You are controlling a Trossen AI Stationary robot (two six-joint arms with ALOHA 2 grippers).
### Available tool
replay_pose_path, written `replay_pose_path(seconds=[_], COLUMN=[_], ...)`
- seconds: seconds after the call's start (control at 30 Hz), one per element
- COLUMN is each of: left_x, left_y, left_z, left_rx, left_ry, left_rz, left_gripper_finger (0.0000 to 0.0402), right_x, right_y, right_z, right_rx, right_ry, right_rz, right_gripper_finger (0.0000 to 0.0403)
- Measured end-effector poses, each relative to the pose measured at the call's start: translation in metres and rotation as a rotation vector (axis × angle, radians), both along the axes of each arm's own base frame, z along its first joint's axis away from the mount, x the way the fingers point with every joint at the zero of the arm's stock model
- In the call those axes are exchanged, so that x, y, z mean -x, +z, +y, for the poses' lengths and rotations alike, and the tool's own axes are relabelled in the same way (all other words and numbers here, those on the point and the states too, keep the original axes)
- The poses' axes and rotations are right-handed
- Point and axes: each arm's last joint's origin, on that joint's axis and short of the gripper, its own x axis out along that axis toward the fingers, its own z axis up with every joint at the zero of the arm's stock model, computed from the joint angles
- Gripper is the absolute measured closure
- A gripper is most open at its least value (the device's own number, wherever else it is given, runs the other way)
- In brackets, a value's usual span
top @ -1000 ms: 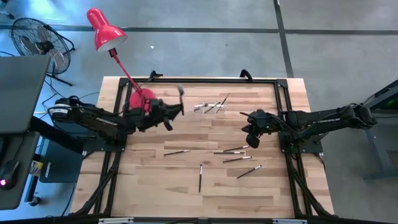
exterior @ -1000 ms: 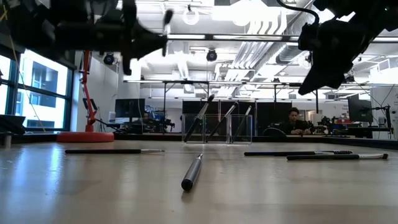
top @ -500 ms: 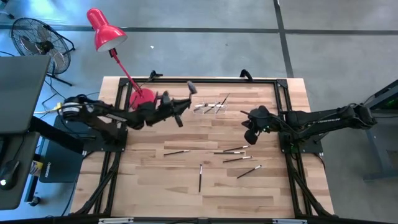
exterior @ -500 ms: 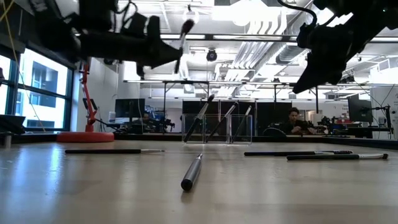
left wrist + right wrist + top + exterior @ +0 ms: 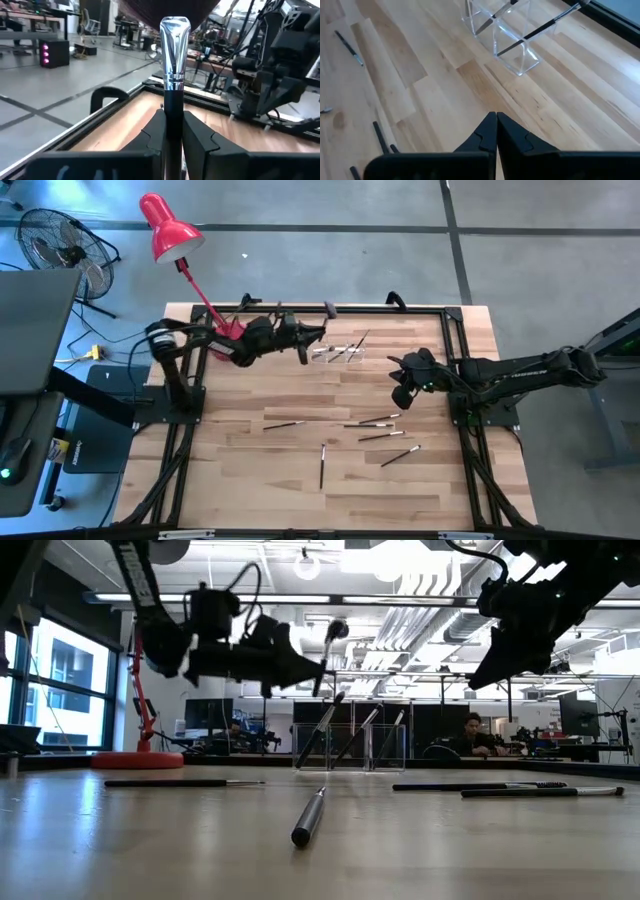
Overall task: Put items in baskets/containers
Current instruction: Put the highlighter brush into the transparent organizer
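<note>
My left gripper (image 5: 306, 340) hangs above the far part of the table, just left of the clear holder (image 5: 340, 353), and is shut on a makeup brush (image 5: 322, 318). That brush has a black handle, a silvery ferrule (image 5: 174, 49) and a dark head (image 5: 335, 630). The holder (image 5: 351, 746) stands on the wood with three brushes leaning in it (image 5: 540, 30). Several more brushes lie flat nearer the front (image 5: 283, 423), (image 5: 372, 421), (image 5: 322, 465). My right gripper (image 5: 401, 396) hovers shut and empty at the right (image 5: 496, 121). My left gripper pinches the brush's black handle (image 5: 173, 112) between its two fingers (image 5: 156, 131), a little below the silvery ferrule. The fingers reach in level and lie across the handle. The brush is lifted clear of the table, tilted, its head up (image 5: 335, 630).
A red desk lamp stands with its round base (image 5: 226, 338) at the table's far left, close behind my left arm; its shade (image 5: 168, 228) hangs beyond the table edge. Black clamps (image 5: 394, 300) sit on the far edge. A person (image 5: 470, 736) sits in the room behind.
My left gripper has carried the brush toward the table's right and far edge, closer to the holder, sinking a little and rolling, so the brush head now points up and over toward the holder. My right gripper's wrist has turned slightly in place.
</note>
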Motion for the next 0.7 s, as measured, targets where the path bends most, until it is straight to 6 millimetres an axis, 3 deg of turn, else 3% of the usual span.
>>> replay_pose_path(seconds=[0.2, 0.7], left_x=[-0.011, -0.001], left_y=[-0.020, -0.037], left_z=[0.006, 0.004], left_rx=[0.023, 0.063], left_ry=[-0.027, 0.069], left_rz=[0.050, 0.142], left_gripper_finger=[0.0369, 0.0369], right_x=[0.000, 0.000], right_y=[0.000, 0.000], right_z=[-0.003, -0.007], right_rx=[-0.006, -0.026], right_ry=[-0.021, -0.050], right_rz=[-0.002, -0.010], right_gripper_finger=[0.0400, 0.0401])
